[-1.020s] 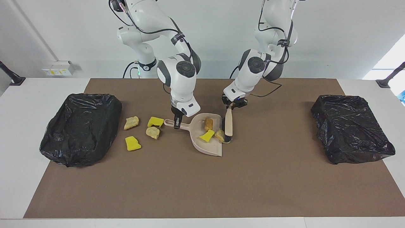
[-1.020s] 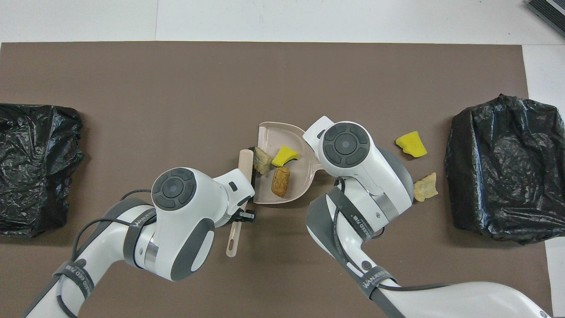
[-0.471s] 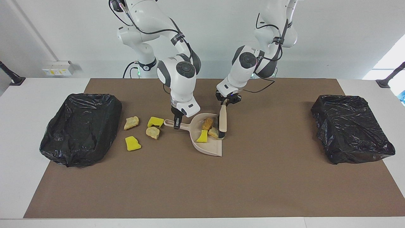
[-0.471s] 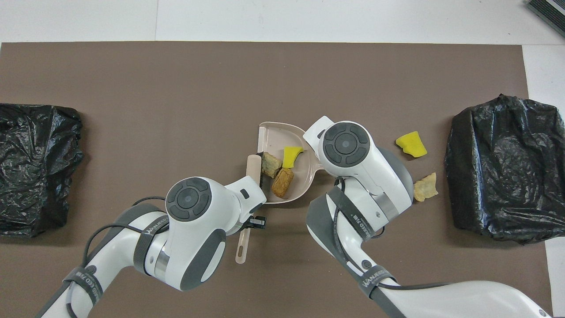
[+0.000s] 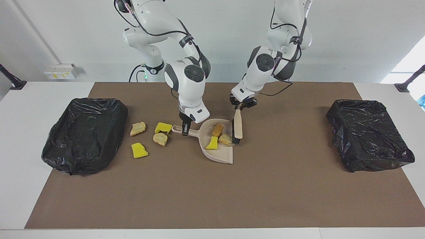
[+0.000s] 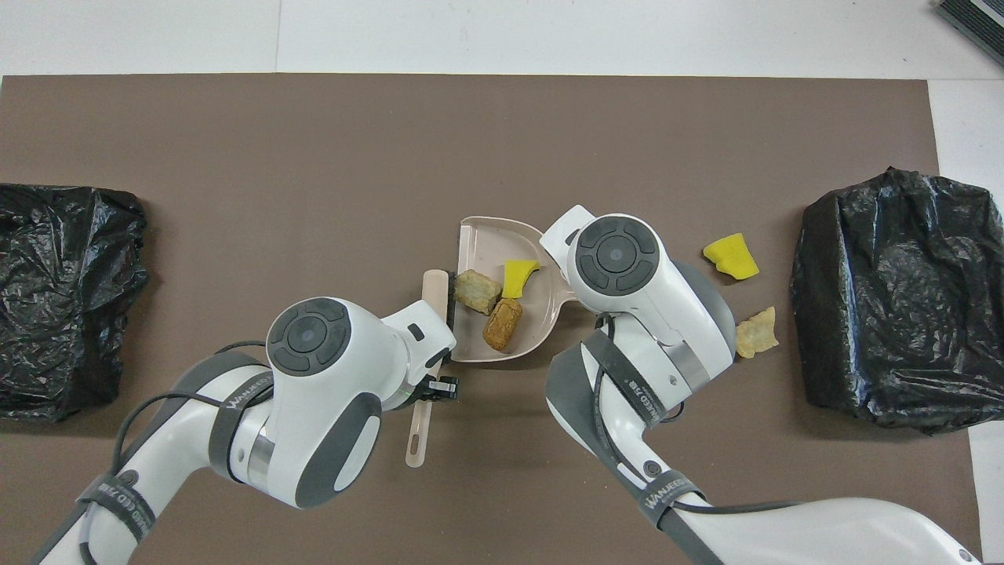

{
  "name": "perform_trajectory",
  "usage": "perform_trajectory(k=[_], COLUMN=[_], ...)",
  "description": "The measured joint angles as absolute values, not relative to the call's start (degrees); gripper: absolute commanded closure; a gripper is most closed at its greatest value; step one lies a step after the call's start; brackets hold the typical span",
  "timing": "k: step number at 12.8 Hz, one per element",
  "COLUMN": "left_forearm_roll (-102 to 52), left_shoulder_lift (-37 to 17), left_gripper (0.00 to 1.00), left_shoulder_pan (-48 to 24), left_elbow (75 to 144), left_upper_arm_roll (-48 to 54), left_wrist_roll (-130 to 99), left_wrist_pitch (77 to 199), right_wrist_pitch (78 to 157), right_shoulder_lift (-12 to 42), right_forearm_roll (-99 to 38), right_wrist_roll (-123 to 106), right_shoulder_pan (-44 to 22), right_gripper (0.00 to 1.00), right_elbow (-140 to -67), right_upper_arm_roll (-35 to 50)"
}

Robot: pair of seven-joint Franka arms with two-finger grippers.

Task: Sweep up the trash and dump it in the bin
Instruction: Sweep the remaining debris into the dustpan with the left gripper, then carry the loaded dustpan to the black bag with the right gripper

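**Three scraps in the pan, four on the mat**

The right gripper (image 5: 185,127) is down at the dustpan handle (image 5: 181,130), its fingers pinched onto it, pinning the beige dustpan (image 5: 221,155) flat on the brown mat (image 5: 212,192). Beside it, toward the left arm's end of the table, the left gripper (image 5: 241,105) is clamped on the top of the brush handle (image 5: 238,123), and the brush (image 6: 436,292) is held nearly level with its dark bristles (image 5: 234,141) at the pan's open edge, just beside the nearest lump.

Inside the pan lie three pieces of trash: a brown crusty lump (image 5: 217,129) nearest the robots, a tan lump (image 5: 225,139) next to the bristles, and a yellow chunk (image 5: 212,143) beside it, a little farther from the robots.

Four more pieces sit on the mat toward the right arm's end, between the pan handle and the black bin bag (image 5: 84,134). A yellow chunk (image 5: 162,127) lies just off the handle's tip, a tan lump (image 5: 160,138) just beside it and farther from the robots, another tan lump (image 5: 137,128) closer to the bag, and a yellow chunk (image 5: 139,150) farthest from the robots of the four.

A second black bin bag (image 5: 368,134) sits at the left arm's end of the table, well apart from everything else.
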State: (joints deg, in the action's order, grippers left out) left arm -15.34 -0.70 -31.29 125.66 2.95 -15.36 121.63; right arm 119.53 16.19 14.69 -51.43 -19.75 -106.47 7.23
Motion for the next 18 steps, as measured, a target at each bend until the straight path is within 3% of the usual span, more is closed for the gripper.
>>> perform_trajectory(k=[6, 12, 18], left_forearm_roll=[-15.3, -15.3, -15.3], left_shoulder_lift=[3.8, 5.9, 6.2], left_gripper=[1.0, 1.0, 1.0], left_shoulder_pan=[-27.4, -27.4, -35.9], left_elbow=[125.1, 128.7, 130.0], left_upper_arm_roll=[2.8, 3.1, 4.2], left_wrist_roll=[-15.4, -21.1, -32.8], left_wrist_pitch=[111.3, 110.7, 114.8], right_wrist_pitch=[119.6, 122.0, 114.3], right_shoulder_lift=[16.2, 15.8, 12.6], right_forearm_roll=[14.0, 3.4, 0.7], right_wrist_roll=[-51.4, -59.5, -77.3], right_shoulder_pan=[-19.0, -14.8, -5.2], right_gripper=[1.0, 1.0, 1.0], right_elbow=[-106.4, -104.1, -100.1], right_upper_arm_roll=[7.2, 7.1, 6.9])
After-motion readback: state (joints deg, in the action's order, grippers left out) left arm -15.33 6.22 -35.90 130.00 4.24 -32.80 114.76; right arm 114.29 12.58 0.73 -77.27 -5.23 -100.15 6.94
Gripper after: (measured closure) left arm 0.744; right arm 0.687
